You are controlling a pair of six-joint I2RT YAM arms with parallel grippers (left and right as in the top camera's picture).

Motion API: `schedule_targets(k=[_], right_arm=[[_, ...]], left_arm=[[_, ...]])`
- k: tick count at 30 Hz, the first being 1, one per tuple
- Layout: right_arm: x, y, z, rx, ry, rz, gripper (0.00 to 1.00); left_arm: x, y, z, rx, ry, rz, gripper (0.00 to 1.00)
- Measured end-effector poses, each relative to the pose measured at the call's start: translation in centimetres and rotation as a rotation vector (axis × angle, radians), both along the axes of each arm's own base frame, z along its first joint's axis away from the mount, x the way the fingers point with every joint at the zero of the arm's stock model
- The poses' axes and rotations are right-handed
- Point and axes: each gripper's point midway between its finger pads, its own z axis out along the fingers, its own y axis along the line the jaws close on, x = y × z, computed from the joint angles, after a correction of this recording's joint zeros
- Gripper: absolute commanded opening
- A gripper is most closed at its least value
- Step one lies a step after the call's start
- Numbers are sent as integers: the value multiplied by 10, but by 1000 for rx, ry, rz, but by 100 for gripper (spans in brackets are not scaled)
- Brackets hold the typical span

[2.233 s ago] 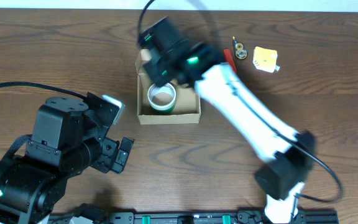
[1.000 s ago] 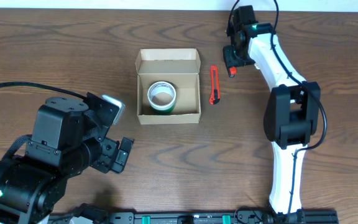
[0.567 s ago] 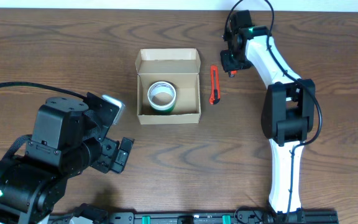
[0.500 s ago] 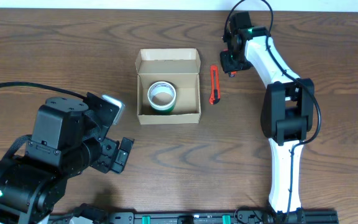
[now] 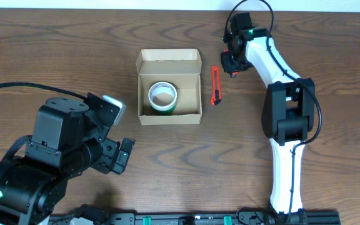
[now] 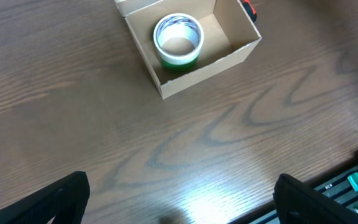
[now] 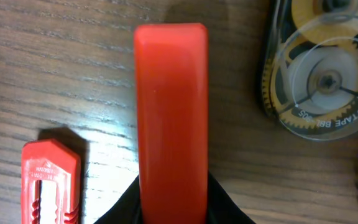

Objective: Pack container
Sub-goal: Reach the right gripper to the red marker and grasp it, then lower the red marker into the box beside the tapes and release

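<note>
We see the small tan cardboard box near the far edge of the desk, lid open, we think to receive things; a green tape roll lies inside. The right gripper grips a red plastic bar; the left gripper hangs open.

Your count on the table:
- box: one
- tape roll: one, inside the box
- cutter: one, at the box's three o'clock
- red bar: one
- correction-tape dispenser: one

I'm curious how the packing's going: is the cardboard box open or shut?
Open. The cardboard box has its lid flap folded back, and a green tape roll lies visible inside it.
</note>
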Motion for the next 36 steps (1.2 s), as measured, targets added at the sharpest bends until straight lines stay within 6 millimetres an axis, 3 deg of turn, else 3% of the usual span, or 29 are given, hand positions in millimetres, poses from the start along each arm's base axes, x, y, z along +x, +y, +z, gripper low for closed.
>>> schedule_targets(k=[5,8,13,16,19,23,28,36], right_arm=[[-11,1,8,7,52,4,12],[-9,3,26,18,53,6,11],[6,16,86,78,-30,20,10],[4,27,129,119,-86,37,10],[-13,49,176,156,-134,67,10],[-51,93,214,199,-135,125,5],[-91,137,209,203,-43,173,2],[-127,155,185,152,85,140,2]], left_arm=[[0,0,0,0,0,0,95],[0,0,0,0,0,0,95],[0,0,0,0,0,0,95],[0,0,0,0,0,0,95],[0,0,0,0,0,0,95],[0,0,0,0,0,0,95],[0,0,0,0,0,0,95],[0,0,0,0,0,0,95]])
